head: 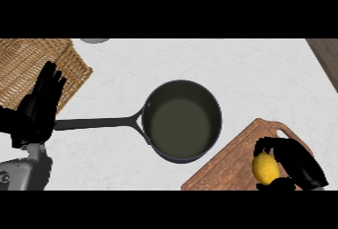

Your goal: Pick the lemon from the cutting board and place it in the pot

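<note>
A yellow lemon (pixel 265 168) lies on the wooden cutting board (pixel 228 167) at the lower right. My right hand (pixel 293 160) is curled round it, fingers arched over its top and thumb below it. The dark pot (pixel 181 120) stands in the middle of the counter, left of the board, with its long handle (pixel 99 123) pointing left. Nothing lies inside the pot. My left hand (pixel 38 109) rests open at the left edge, fingers up, beside the handle's end.
A woven wicker basket (pixel 40 67) fills the top left corner, behind my left hand. A grey round object (pixel 95 40) shows at the top edge. The counter's dark edge (pixel 327 58) runs down the top right.
</note>
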`<state>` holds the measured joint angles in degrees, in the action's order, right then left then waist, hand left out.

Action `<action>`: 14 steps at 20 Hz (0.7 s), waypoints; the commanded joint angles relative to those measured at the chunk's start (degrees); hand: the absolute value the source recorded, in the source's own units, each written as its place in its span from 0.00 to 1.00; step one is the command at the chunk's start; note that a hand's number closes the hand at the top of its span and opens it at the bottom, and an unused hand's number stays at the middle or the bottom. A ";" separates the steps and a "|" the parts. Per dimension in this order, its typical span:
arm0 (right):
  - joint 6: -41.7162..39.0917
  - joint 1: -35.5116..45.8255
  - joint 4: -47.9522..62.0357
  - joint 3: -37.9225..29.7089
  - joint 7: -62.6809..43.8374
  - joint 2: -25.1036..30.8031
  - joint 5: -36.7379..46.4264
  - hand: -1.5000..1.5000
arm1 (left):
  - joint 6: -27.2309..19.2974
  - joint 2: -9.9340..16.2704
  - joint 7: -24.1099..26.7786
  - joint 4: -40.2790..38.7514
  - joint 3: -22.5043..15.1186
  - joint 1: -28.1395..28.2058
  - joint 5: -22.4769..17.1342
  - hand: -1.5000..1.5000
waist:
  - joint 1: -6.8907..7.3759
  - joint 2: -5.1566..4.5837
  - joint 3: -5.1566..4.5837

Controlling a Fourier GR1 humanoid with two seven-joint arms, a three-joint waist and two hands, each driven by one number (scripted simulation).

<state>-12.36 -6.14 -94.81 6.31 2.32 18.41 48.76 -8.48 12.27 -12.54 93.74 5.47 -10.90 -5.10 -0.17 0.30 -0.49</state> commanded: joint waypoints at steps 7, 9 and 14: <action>-2.57 0.62 -4.40 26.90 -16.79 -17.96 13.44 1.00 | 1.24 -0.72 -0.21 -0.02 -1.78 -1.86 0.09 0.50 | 5.31 -0.61 -0.17; -1.64 1.72 -4.02 31.21 -21.42 -18.11 14.23 1.00 | 1.57 -0.63 -0.85 -0.55 -2.07 -2.44 0.03 0.50 | 5.18 -0.63 -0.02; 5.73 4.13 -6.98 40.60 -32.16 -18.31 13.73 1.00 | 1.28 -1.05 -1.43 -0.84 -2.41 -3.32 0.08 0.50 | 3.84 0.29 0.34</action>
<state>-11.06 -3.58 -100.41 39.81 -22.68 1.47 62.28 -7.16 11.65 -13.38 93.12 3.49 -13.30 -4.89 4.18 0.25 -0.54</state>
